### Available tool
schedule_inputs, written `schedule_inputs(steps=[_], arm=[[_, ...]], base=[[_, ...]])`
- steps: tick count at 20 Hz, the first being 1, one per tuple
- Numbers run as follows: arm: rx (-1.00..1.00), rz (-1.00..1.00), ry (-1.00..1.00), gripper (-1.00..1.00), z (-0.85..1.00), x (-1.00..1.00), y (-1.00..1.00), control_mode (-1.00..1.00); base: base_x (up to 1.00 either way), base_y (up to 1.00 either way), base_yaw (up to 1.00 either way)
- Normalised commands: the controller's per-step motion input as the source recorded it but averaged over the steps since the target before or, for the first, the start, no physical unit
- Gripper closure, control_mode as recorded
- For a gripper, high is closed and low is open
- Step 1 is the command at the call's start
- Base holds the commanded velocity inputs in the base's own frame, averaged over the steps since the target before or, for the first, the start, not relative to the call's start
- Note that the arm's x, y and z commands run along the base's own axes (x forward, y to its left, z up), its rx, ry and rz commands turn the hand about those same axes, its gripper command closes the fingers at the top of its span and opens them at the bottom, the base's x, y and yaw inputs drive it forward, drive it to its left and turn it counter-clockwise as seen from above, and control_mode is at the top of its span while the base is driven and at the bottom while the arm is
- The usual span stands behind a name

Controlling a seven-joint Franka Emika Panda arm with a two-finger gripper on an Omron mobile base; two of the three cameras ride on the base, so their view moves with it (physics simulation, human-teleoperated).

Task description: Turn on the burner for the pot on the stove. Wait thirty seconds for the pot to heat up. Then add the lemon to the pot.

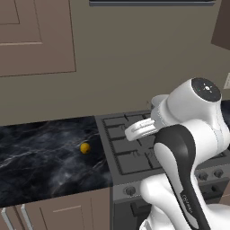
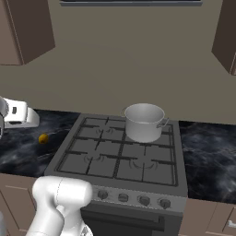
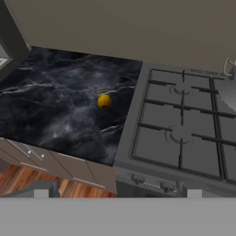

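Note:
The lemon (image 3: 104, 101) lies alone on the black marble counter (image 3: 55, 115), just left of the stove (image 3: 184, 138); both base views also catch the lemon (image 1: 85, 147) (image 2: 43, 138). The steel pot (image 2: 144, 122) stands on the stove's (image 2: 120, 156) back right burner, which it hides. In the hand view only part of the pot's side and one handle show at the right edge. My gripper (image 3: 117, 193) hovers high by the left part of the stove's front, open and holding nothing. Its fingertips (image 3: 41, 192) stand far apart.
A row of round knobs (image 2: 133, 198) runs along the stove front above the oven door. Three bare burners (image 2: 94, 156) sit in the grate. More marble counter (image 2: 207, 152) lies right of the stove. Wall cabinets (image 1: 36, 36) hang above, and drawers (image 3: 55, 163) sit below.

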Motion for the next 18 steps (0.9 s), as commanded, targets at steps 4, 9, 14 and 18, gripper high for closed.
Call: schedule_inputs(steps=[4,9,14,18], arm=[[0.0,0.0,0.0,-1.0,0.0,0.0,0.0,-1.0],[0.0,0.0,0.0,-1.0,0.0,0.0,0.0,-1.0],[0.0,0.0,0.0,-1.0,0.0,0.0,0.0,-1.0],[0.0,0.0,0.0,-1.0,0.0,0.0,0.0,-1.0]], base=[[0.0,0.0,0.0],[0.0,0.0,0.0],[0.0,0.0,0.0],[0.0,0.0,0.0]])
